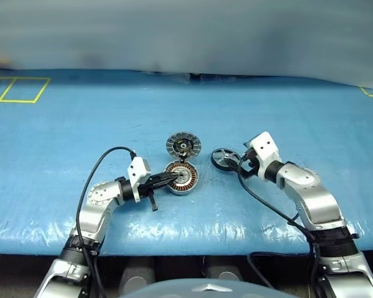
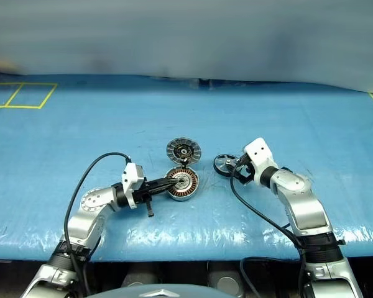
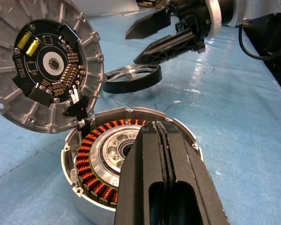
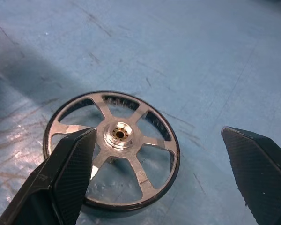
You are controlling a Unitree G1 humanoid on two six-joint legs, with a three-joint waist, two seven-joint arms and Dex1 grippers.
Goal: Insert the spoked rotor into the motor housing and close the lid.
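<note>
Right gripper spread wide over black-rimmed, silver spoked rotor, left gripper closed, empty — above copper-wound motor housing

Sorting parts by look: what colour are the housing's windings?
Copper-orange windings ring the motor housing, clearest in the left wrist view.

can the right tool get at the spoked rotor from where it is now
Probably yes: the right tool is open just above the spoked rotor, which lies flat on the blue table cover with nothing between them.
</note>
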